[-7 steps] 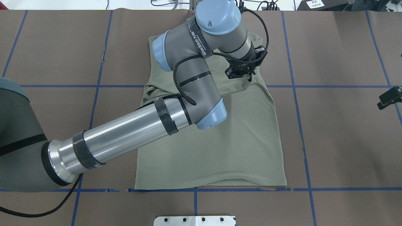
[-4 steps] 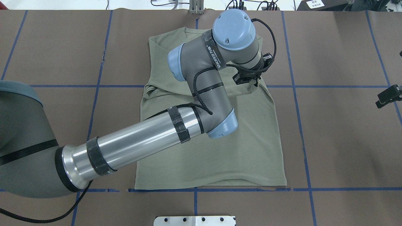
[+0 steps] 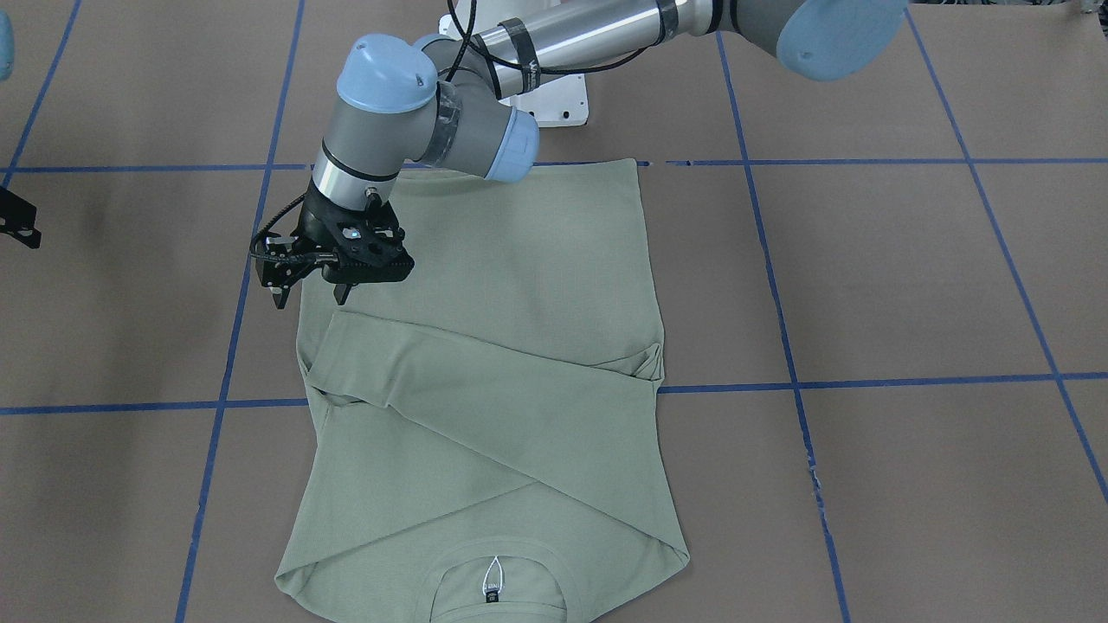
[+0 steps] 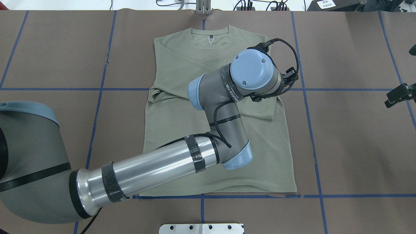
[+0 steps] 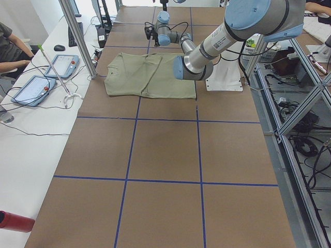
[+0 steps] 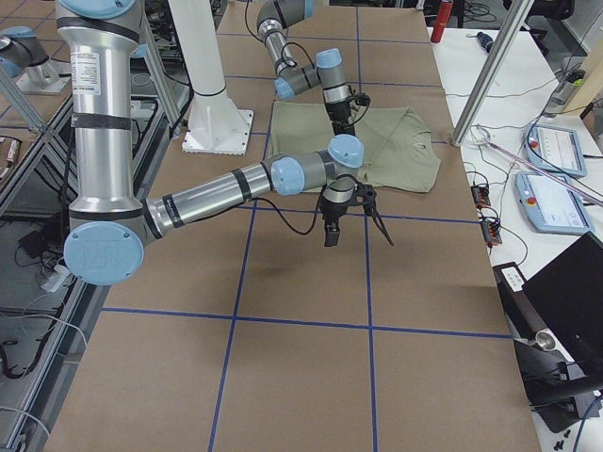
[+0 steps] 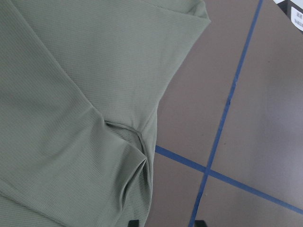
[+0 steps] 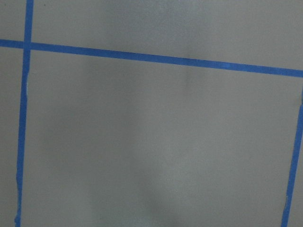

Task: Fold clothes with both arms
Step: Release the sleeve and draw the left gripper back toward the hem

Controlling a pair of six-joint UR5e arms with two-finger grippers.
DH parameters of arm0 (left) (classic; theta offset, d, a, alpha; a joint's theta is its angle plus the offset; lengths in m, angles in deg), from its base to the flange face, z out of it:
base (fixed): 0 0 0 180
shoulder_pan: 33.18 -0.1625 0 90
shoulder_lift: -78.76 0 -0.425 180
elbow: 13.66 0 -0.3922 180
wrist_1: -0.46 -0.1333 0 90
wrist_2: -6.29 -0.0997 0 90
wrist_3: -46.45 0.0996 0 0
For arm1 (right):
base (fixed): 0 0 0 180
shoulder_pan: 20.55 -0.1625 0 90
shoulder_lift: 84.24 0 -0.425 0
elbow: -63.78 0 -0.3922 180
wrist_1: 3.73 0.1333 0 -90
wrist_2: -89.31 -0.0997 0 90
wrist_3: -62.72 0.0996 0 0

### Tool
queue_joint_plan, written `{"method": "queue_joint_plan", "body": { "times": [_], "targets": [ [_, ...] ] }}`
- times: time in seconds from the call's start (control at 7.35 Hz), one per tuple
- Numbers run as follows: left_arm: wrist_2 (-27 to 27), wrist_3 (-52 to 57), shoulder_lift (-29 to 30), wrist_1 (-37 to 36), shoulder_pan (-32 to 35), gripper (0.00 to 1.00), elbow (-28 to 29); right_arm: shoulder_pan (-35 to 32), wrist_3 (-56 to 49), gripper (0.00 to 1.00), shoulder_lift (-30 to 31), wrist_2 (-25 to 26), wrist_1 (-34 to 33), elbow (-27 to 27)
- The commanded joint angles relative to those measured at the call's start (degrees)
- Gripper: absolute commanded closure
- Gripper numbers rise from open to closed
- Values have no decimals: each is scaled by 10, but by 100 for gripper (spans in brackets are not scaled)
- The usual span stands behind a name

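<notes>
The sage-green shirt (image 4: 182, 65) lies flat on the brown table, collar at the far side, with both sleeves folded across its chest. In the front-facing view the shirt (image 3: 519, 285) has its neck label at the bottom. My left arm reaches across it. The left gripper (image 3: 310, 297) hovers open and empty just beyond the folded sleeve's cuff (image 3: 316, 363), at the shirt's edge. The left wrist view shows that shirt edge (image 7: 142, 142) and bare table. My right gripper (image 6: 360, 235) stands wide open over bare table beside the shirt, one of its fingers (image 4: 398, 94) showing at the overhead view's right edge.
Blue tape lines (image 4: 305, 89) divide the table into squares. The white pedestal base (image 3: 558, 99) stands at the robot's side of the shirt. Beyond the table's far edge, a side bench carries teach pendants (image 5: 62, 64), and a person's arm (image 5: 8, 46) rests there.
My left arm has swung right and back toward the robot, uncovering the collar. Its gripper has moved off the sleeve toward the shirt's edge, and the cuff now lies flat.
</notes>
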Motion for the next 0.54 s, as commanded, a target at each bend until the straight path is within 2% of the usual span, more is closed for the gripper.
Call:
{"method": "queue_joint_plan", "body": {
  "times": [0.0,0.14,0.27,0.41],
  "targets": [
    [11,28,-19,-4,15,0,-15,0,1,0,-10,-13,0,-1],
    [59,29,-58,-41,29,1,-68,1,23,0,-18,-14,1,-8],
    [76,62,-105,-119,34,1,-160,9,55,0,-20,-14,24,-12],
    [77,102,-171,-184,35,1,-266,44,130,0,-16,-13,89,-10]
  ]
}}
